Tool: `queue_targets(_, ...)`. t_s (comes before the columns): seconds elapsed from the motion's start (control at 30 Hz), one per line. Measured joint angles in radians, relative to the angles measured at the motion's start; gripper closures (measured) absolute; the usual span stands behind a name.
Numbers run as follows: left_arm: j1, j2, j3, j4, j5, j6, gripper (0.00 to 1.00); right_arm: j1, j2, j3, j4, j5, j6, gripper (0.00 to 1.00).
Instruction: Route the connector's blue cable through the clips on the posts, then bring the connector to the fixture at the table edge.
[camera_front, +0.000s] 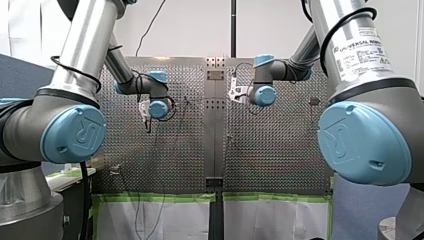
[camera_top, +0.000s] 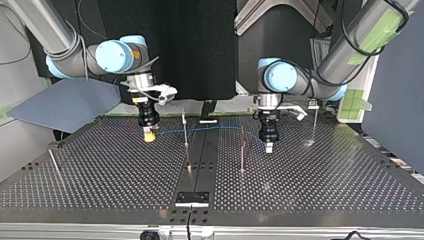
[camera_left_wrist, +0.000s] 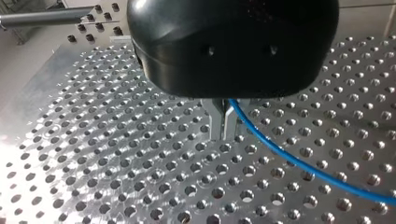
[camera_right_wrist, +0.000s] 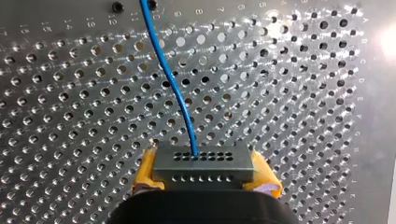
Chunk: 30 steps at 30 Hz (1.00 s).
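Two grippers hold one thin blue cable (camera_left_wrist: 299, 165) between them. My right gripper (camera_top: 149, 134) is clamped on the grey rectangular connector block (camera_right_wrist: 203, 164), whose short ends sit against its yellow pads (camera_right_wrist: 145, 170). The cable leaves the block's upper row of holes and runs ahead over the perforated metal table (camera_top: 325, 185). My left gripper (camera_left_wrist: 222, 126) has its metal fingers (camera_left_wrist: 215, 122) pressed together on the cable, which curves away beside them. In the top view the cable spans from one gripper to the other past two slim upright metal posts (camera_top: 185, 127); whether it sits in their clips cannot be told
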<state>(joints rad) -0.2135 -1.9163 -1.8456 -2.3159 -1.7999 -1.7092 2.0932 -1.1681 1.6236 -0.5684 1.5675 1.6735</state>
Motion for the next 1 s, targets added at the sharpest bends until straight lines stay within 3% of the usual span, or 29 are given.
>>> queue_targets(0.33, 0.002, -0.055, 0.028, -0.023, 0.005, 0.02, 0.95, -0.023, 0.009, -0.015, -0.003, -0.001, 0.01, 0.99)
queue_targets(0.6, 0.008, -0.062, 0.043, -0.026, 0.007, 0.021, 0.95, -0.055, 0.026, -0.018, -0.011, -0.003, 0.022, 0.99)
queue_targets(0.73, 0.011, -0.062, 0.045, -0.028, 0.008, 0.02, 0.86, -0.068, 0.029, -0.018, -0.016, -0.012, 0.027, 0.99)
queue_targets(0.77, 0.012, -0.062, 0.045, -0.028, 0.008, 0.02, 0.78, -0.071, 0.03, -0.018, -0.016, -0.015, 0.027, 0.99)
queue_targets(0.83, 0.012, -0.062, 0.045, -0.028, 0.008, 0.02, 0.74, -0.074, 0.03, -0.018, -0.016, -0.017, 0.028, 0.99)
queue_targets(0.87, 0.011, -0.062, 0.045, -0.028, 0.008, 0.02, 0.6, -0.075, 0.03, -0.018, -0.015, -0.02, 0.028, 0.99)
queue_targets(1.0, 0.01, -0.062, 0.045, -0.028, 0.008, 0.02, 0.49, -0.075, 0.031, -0.018, -0.012, -0.027, 0.027, 0.99)
